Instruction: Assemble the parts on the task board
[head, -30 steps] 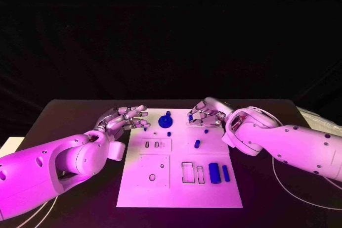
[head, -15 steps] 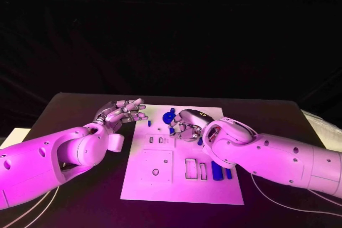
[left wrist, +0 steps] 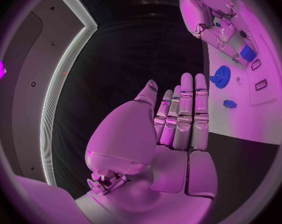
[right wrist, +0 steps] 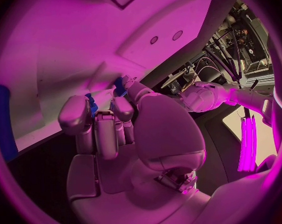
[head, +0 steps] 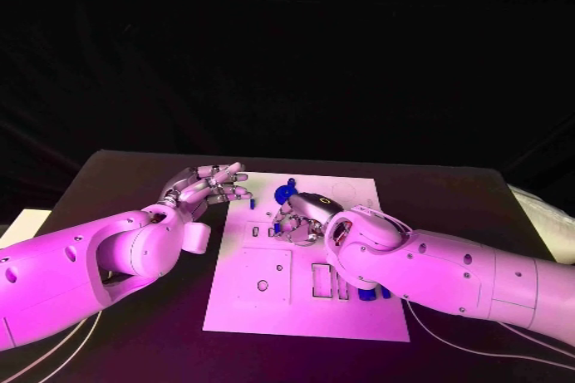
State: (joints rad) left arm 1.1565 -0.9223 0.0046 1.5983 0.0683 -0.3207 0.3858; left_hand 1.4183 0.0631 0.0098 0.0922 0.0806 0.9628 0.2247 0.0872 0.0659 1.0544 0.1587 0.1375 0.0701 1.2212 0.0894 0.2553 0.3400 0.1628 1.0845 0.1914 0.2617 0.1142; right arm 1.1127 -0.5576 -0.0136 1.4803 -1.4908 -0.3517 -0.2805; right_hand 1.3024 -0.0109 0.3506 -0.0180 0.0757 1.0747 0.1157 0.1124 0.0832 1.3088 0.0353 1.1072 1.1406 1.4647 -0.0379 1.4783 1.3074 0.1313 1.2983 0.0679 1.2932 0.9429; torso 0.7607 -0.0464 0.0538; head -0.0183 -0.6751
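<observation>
The white task board (head: 258,304) lies in the middle of the black desk (head: 120,175), running from the lower centre of the head view up toward its middle. The left hand (head: 206,186) sits left of centre, just beside the board's upper left edge, above the desk; its fingers are straight and close together, and it holds nothing, as the left wrist view (left wrist: 178,119) confirms. The right hand (head: 302,217) is at the centre of the frame, over the upper half of the board, fingers curled in. In the right wrist view (right wrist: 106,119) a small blue part (right wrist: 91,104) shows between its fingertips, held above the board surface. A blue gear (head: 285,195) stands on the board just above the right hand, and a small blue piece (head: 238,207) lies near the left hand's fingertips. More blue parts (head: 366,293) lie at the board's lower right, partly hidden behind the right forearm.
</observation>
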